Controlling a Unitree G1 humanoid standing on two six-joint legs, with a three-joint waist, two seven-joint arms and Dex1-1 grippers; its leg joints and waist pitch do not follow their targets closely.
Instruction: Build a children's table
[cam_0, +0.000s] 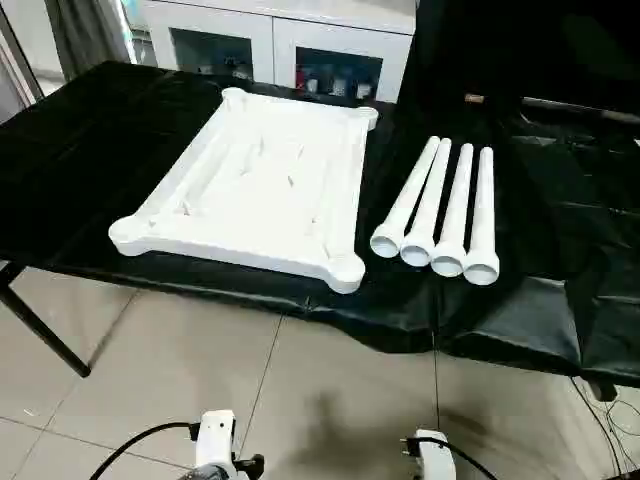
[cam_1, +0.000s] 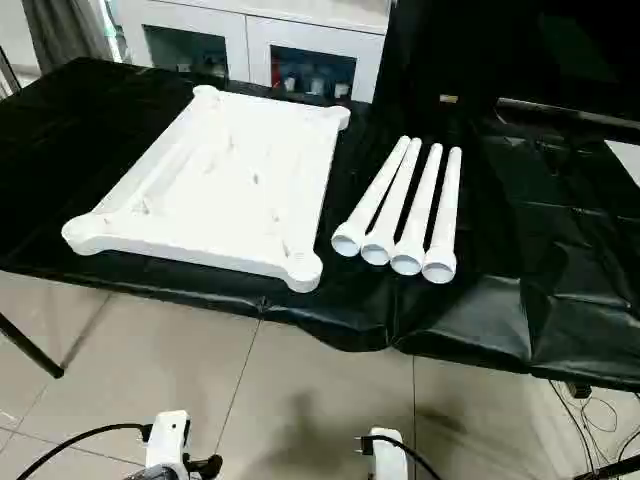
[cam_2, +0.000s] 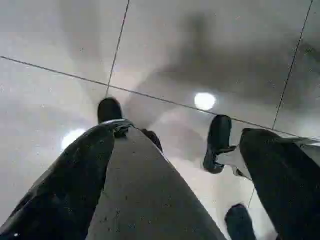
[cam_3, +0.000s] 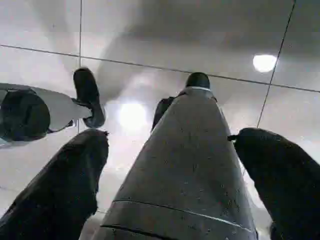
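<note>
Both grippers hang low over the tiled floor, the left gripper (cam_2: 165, 165) and the right gripper (cam_3: 170, 165) spread wide and empty. The work lies ahead of and above them on the black-draped table (cam_0: 90, 150). The four legs (cam_0: 440, 215) lie side by side, long axes running away from the robot, nearer the right arm; the upturned tabletop (cam_0: 250, 185) sits to their left. No readable writing.

1 white table top (cam_0: 255, 185), 4 white legs (cam_0: 440, 210), 1 black-draped work table (cam_0: 90, 150), 2 claws.
</note>
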